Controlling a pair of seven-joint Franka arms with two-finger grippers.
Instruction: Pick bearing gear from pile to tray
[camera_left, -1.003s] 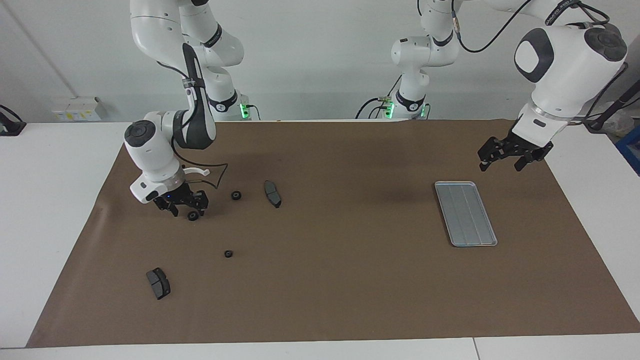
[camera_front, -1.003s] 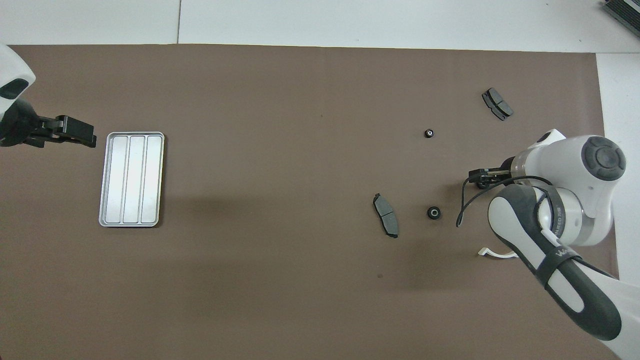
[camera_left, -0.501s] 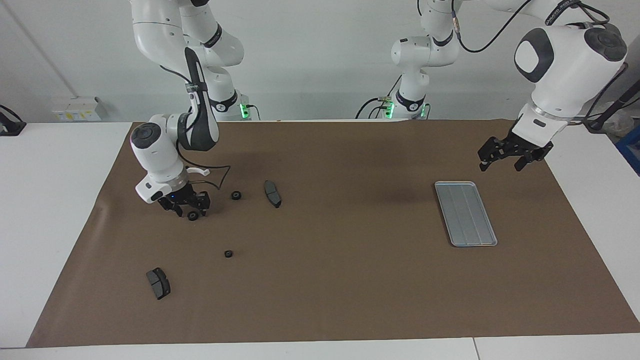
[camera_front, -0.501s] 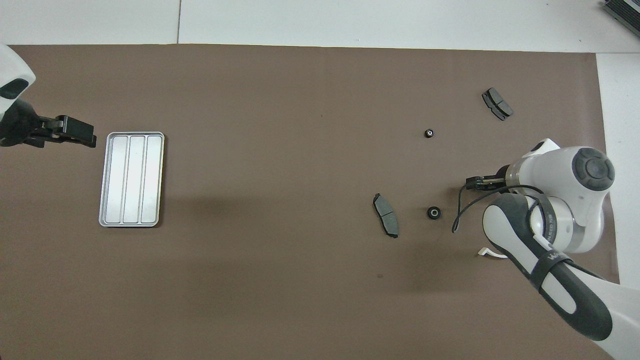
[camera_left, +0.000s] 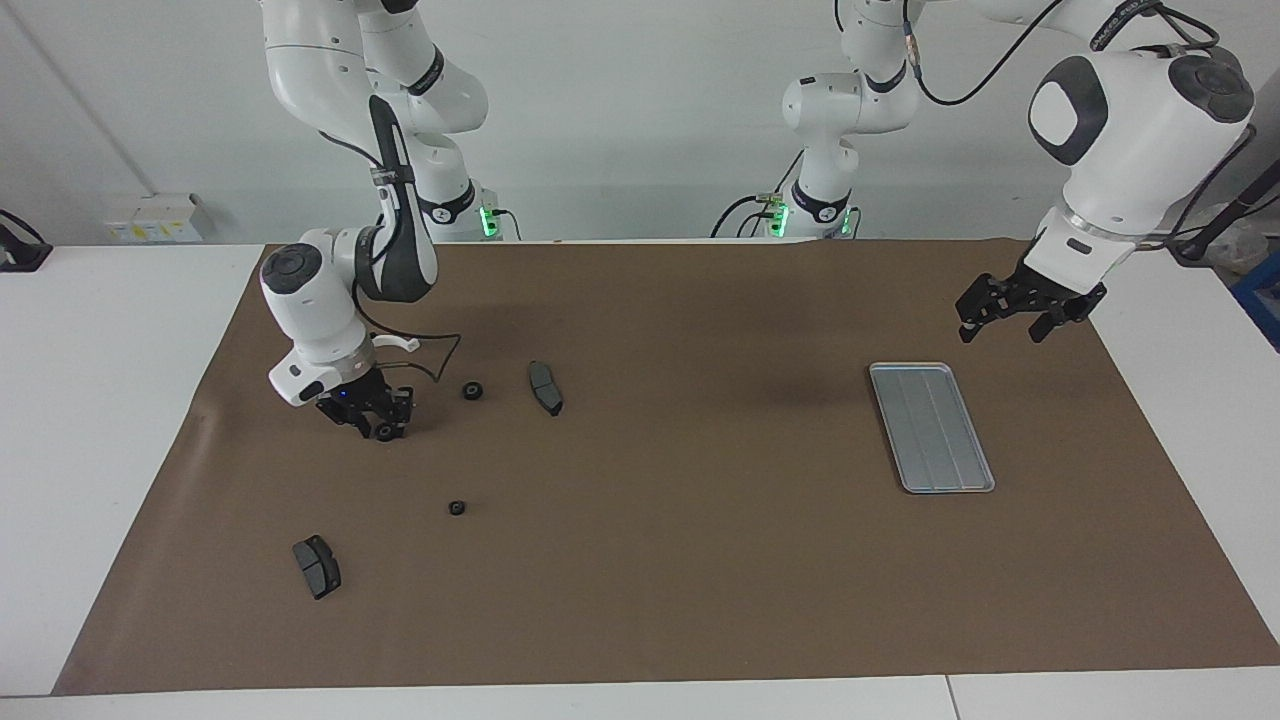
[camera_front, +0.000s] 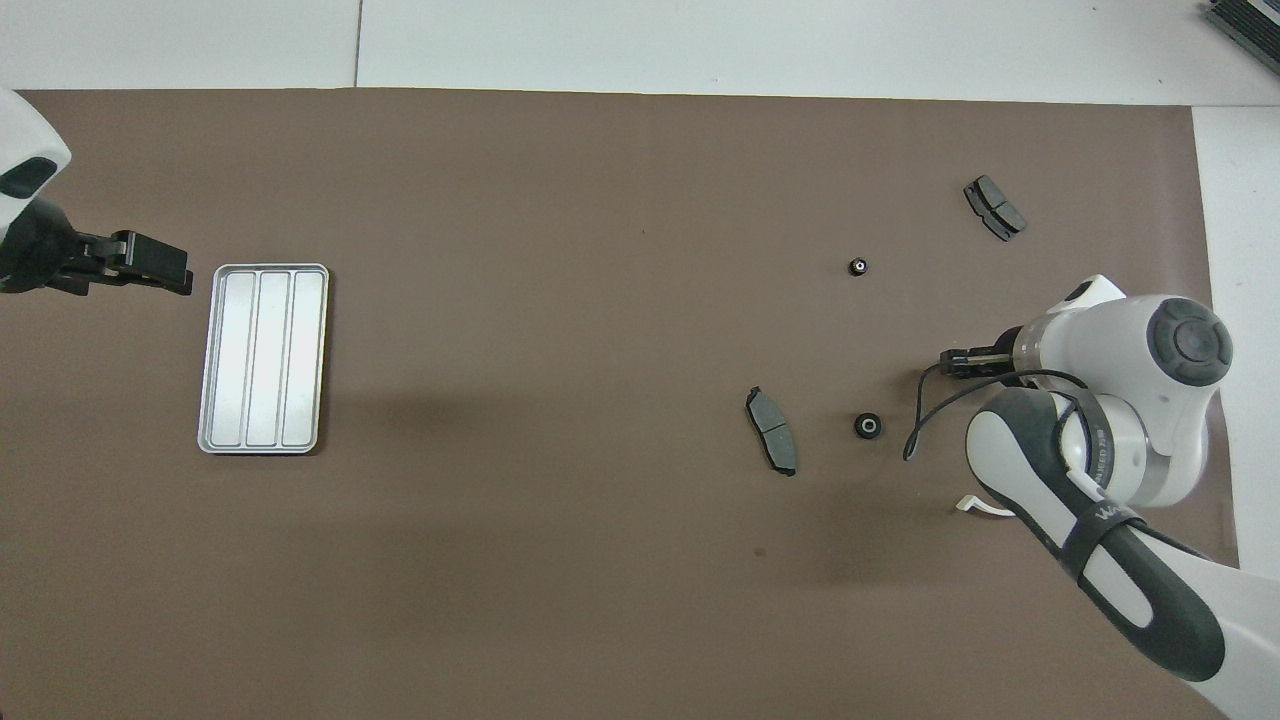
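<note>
Right claw half open at small black ring, left claw parted, empty-handed

tray showing ribbed, satin silver metal | brown mat lying matt, paper-like | arm shells gleaming glossy white plastic

We can read almost nothing: only partial grey lettering, starting "W", on the right arm's dark forearm band, well back from its tool.
</note>
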